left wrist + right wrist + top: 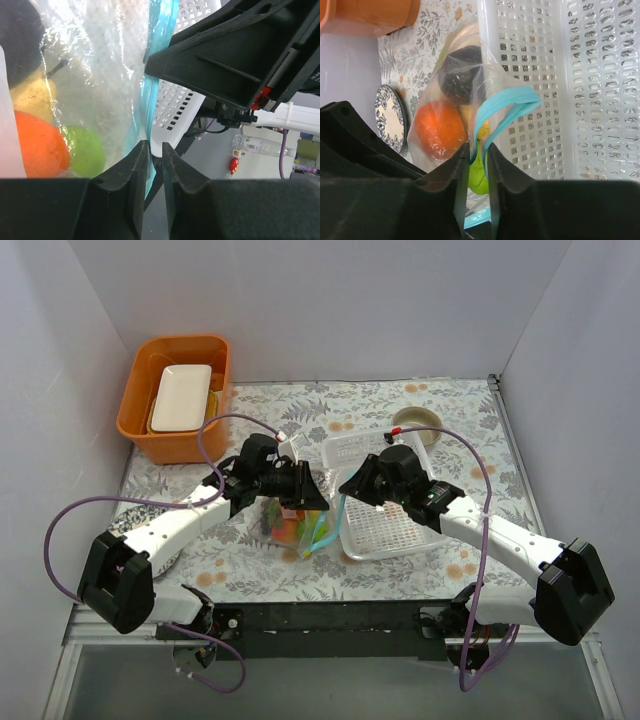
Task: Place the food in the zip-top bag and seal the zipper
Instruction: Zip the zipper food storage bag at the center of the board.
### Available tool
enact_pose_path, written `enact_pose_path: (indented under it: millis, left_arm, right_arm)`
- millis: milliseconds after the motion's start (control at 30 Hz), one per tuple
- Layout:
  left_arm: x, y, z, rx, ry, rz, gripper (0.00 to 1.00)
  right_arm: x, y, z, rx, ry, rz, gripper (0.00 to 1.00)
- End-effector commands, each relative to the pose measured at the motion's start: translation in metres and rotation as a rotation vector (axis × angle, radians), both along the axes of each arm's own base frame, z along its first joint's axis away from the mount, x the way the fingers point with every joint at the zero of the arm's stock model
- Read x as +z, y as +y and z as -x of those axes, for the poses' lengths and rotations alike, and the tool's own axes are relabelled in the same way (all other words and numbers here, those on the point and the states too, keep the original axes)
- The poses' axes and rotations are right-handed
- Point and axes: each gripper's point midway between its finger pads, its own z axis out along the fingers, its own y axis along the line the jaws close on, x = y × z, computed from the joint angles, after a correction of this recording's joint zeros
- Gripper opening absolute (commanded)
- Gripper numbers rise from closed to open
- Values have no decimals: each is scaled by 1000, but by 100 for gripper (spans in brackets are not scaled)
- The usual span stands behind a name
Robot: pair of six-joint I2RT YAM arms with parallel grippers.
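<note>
Left gripper (pixel 151 150) holds its jaws slightly apart around the zipper (pixel 146 100); right gripper (pixel 478 152) straddles it too, but I cannot tell if it pinches. The zip-top bag (pixel 285 525) lies at 9 o'clock of the white basket (pixel 395 525), the food (pixel 437 130) inside it.

Top view, centre: food (pixel 283 527) in zip-top bag (pixel 305 540) too small to sort; bag's upper part hidden under left gripper (pixel 315 497).
Left wrist: dark fruit (pixel 17 45) cut by upper-left edge; orange fruit (pixel 42 145) cut lower left; background clutter (pixel 260 150) at lower right blurred.
Right wrist: zipper (pixel 505 102) lower run hidden behind right gripper (pixel 478 150); clamped or not, can't tell. Plate (pixel 390 120) at left, half hidden.
</note>
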Motion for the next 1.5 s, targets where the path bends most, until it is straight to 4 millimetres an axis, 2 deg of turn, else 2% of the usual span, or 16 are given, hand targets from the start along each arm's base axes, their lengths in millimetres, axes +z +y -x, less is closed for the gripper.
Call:
enact_pose_path:
  millis: [0, 33, 167, 233, 300, 400, 433, 500, 533, 600, 800, 833, 900, 1033, 1100, 1467]
  left_arm:
    - [34, -2, 1, -21, -78, 45, 21]
    - [39, -1, 0, -8, -84, 41, 31]
    - [56, 11, -7, 74, -149, 15, 47]
    - [65, 17, -3, 96, -173, 23, 47]
    - [62, 20, 1, 102, -168, 20, 49]
    - [51, 21, 15, 57, -120, 21, 49]
    - [47, 21, 19, 45, -101, 23, 49]
    - [40, 21, 26, 24, -78, 23, 48]
    - [38, 21, 27, 16, -78, 21, 48]
    - [35, 20, 29, 6, -85, 10, 48]
    - [21, 13, 32, -24, -94, -61, 47]
    - [19, 13, 31, -19, -98, -73, 47]
    - [12, 13, 31, -15, -98, -101, 46]
    - [2, 12, 32, -10, -102, -140, 44]
    - [-4, 13, 31, 1, -108, -162, 42]
    - [-4, 7, 31, 5, -162, -197, 21]
  right_arm:
    - [13, 3, -4, -6, -11, -20, 21]
    - [12, 2, -4, -8, -11, -16, 14]
    - [8, -4, -7, -24, -7, 0, 3]
    - [6, -7, -7, -33, -5, 7, 1]
    - [3, -11, -7, -38, -3, 10, 1]
    - [5, -14, -7, -41, -24, -9, 6]
    - [10, -14, -8, -38, -39, -22, 15]
    - [13, -14, -8, -29, -49, -22, 22]
    - [15, -13, -8, -24, -52, -22, 30]
    - [18, -12, -8, -14, -58, -22, 35]
    - [21, -9, -11, 0, -67, -18, 37]
    - [23, -5, -7, 29, -61, -29, 41]
    - [21, -3, -5, 44, -50, -33, 43]
    - [24, 1, -4, 64, -50, -43, 43]
    - [23, 3, -4, 76, -48, -44, 43]
    - [17, 11, 0, 119, -18, -54, 43]
